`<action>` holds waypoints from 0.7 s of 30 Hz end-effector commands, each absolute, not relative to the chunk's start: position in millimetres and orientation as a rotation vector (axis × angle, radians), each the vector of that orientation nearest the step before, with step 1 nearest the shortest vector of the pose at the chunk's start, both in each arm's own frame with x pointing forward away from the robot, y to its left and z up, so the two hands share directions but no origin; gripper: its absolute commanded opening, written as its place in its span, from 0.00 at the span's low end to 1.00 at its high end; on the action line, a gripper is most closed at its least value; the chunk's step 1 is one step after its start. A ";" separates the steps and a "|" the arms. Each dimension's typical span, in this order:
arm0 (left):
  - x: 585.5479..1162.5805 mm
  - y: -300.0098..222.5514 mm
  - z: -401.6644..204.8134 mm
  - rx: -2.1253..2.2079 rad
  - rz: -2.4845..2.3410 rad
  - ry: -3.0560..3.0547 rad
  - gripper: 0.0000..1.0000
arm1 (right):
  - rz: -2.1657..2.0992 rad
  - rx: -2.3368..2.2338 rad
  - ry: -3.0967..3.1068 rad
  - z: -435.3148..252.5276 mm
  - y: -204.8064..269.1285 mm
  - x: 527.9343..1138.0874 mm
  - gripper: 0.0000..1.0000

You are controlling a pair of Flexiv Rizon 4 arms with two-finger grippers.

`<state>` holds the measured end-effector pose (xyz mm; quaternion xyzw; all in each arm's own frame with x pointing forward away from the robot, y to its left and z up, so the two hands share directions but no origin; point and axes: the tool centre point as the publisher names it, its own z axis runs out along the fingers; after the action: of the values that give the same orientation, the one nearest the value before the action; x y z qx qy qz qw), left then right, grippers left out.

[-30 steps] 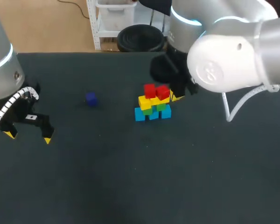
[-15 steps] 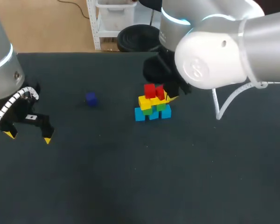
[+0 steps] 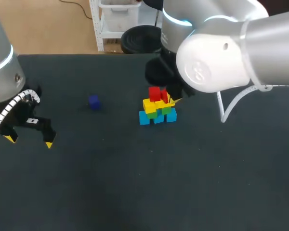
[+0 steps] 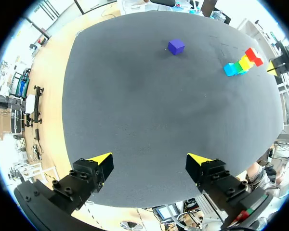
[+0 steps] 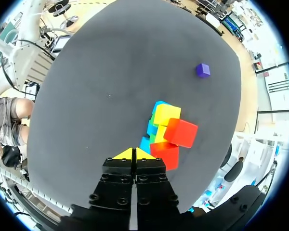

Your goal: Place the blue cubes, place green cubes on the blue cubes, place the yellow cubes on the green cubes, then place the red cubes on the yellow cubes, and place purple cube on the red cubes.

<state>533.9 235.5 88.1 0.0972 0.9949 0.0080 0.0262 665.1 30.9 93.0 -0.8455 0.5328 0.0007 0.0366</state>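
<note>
A small purple cube (image 3: 94, 101) sits alone on the dark table (image 3: 135, 183), toward the far edge, well apart from the pile. The pile has light blue cubes (image 3: 156, 118) at the bottom, then green cubes (image 3: 166, 111), yellow cubes (image 3: 151, 105) and red cubes (image 3: 157, 94) on top. The right end effector (image 5: 134, 154) is just beside the red cubes, pinched tight and holding nothing. The left end effector (image 4: 149, 162) is spread wide near the left edge.

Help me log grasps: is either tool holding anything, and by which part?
Nothing is held. The left tool is open and empty; the right tool is shut on nothing.
</note>
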 end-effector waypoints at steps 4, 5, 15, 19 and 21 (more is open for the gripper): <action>535.3 235.6 87.6 0.303 0.024 3.077 1.00 | 0.011 -2.598 1.639 89.3 31.1 670.6 0.00; 535.3 235.6 87.6 0.303 0.024 3.077 1.00 | 0.010 -2.598 1.639 88.9 31.2 671.0 0.00; 535.3 235.6 87.6 0.303 0.024 3.077 1.00 | 0.007 -2.597 1.628 87.7 32.1 674.7 0.00; 535.3 235.6 87.6 0.303 0.024 3.077 1.00 | 0.007 -2.595 1.626 88.0 32.6 675.7 0.00; 535.3 235.6 87.6 0.303 0.024 3.077 1.00 | 0.005 -2.596 1.624 88.0 32.8 675.8 0.00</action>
<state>534.0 235.5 88.1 0.0972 0.9949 0.0080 0.0262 674.5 32.7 88.7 -0.8467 0.5306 0.0005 0.0396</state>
